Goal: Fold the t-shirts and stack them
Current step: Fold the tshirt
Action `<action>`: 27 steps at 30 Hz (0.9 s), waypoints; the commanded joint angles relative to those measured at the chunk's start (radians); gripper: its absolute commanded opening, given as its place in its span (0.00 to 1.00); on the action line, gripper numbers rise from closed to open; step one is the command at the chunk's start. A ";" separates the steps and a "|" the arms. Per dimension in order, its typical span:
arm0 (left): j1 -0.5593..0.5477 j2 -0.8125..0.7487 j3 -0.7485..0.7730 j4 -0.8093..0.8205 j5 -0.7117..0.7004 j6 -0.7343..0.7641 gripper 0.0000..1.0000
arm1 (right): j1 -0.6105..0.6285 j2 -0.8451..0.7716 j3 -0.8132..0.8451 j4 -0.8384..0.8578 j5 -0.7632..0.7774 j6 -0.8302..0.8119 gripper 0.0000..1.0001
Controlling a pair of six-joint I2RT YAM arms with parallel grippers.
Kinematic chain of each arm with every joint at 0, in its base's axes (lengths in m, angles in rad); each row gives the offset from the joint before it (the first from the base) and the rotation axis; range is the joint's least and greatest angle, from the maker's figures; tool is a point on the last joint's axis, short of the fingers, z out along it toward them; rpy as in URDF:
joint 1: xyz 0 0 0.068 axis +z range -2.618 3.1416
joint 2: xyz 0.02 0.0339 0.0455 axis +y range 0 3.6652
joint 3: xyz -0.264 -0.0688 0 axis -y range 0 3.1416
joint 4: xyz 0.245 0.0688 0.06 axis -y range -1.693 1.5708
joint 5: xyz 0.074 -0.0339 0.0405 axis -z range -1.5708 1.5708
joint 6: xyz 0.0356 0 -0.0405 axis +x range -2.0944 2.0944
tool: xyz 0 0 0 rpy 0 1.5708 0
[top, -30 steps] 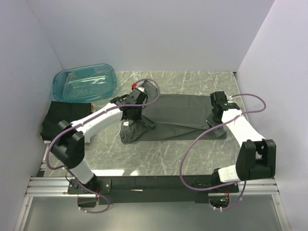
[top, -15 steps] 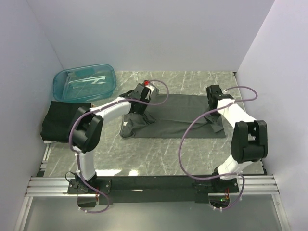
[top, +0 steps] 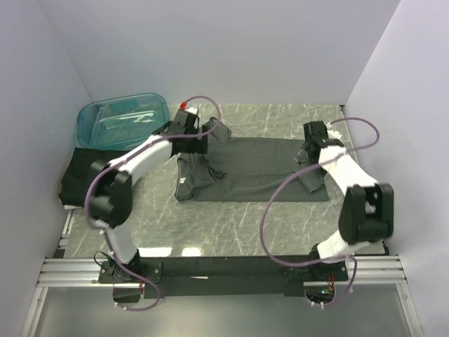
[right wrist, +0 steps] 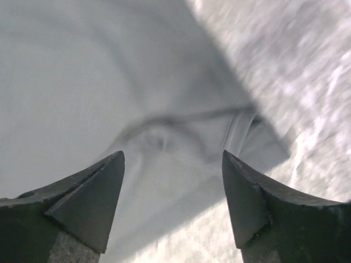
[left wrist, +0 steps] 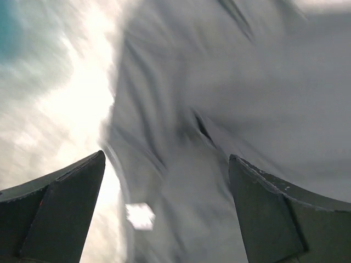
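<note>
Top view: one dark charcoal-grey short-sleeved t-shirt of thin fabric (top: 252, 165) lies spread lengthwise across the middle of the grey-green marble-pattern table (top: 231, 225). Its left end is rumpled, with fabric bunched toward the far side. The right end is flatter, with a fold at the near corner.

The left gripper (top: 196, 144) is over the rumpled left end and the right gripper (top: 309, 156) is over the right end. Finger spacing is too small to read from here.

A folded pile of dark t-shirt fabric (top: 84, 175) sits at the table's left edge, well apart from the spread shirt. A translucent teal plastic tub (top: 123, 121) is in the far-left corner, just behind that pile.

Left wrist view: blurred. The left gripper (left wrist: 167, 159) has its fingers spread wide with nothing between them, so it is released. Grey shirt cloth (left wrist: 230, 98) with creases fills the gap and the right side, and bright tabletop shows on the left. A small white label (left wrist: 141, 215) sits on the cloth low in the gap. Can't tell if the fingertips touch the fabric.

Right wrist view: the right gripper (right wrist: 173, 154) also has its fingers parted and grasps nothing. Below it is the shirt (right wrist: 82, 71), with a creased, doubled edge ending at a corner beyond the right finger. Bare marble table (right wrist: 307, 71) is to the right of that corner.
</note>
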 commanded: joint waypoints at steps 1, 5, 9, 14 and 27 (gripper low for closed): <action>-0.021 -0.179 -0.136 0.092 0.273 -0.182 0.99 | 0.011 -0.173 -0.108 0.092 -0.204 -0.064 0.80; -0.042 -0.319 -0.374 0.232 0.453 -0.309 1.00 | 0.038 -0.213 -0.256 0.190 -0.383 -0.070 0.87; -0.074 -0.353 -0.474 0.291 0.479 -0.343 0.99 | 0.046 -0.167 -0.268 0.227 -0.384 -0.088 0.89; -0.082 -0.293 -0.508 0.242 0.383 -0.366 0.99 | 0.043 -0.093 -0.247 0.270 -0.362 -0.090 0.89; 0.054 -0.255 -0.487 0.191 0.212 -0.316 0.99 | 0.011 0.028 -0.210 0.323 -0.144 -0.090 0.89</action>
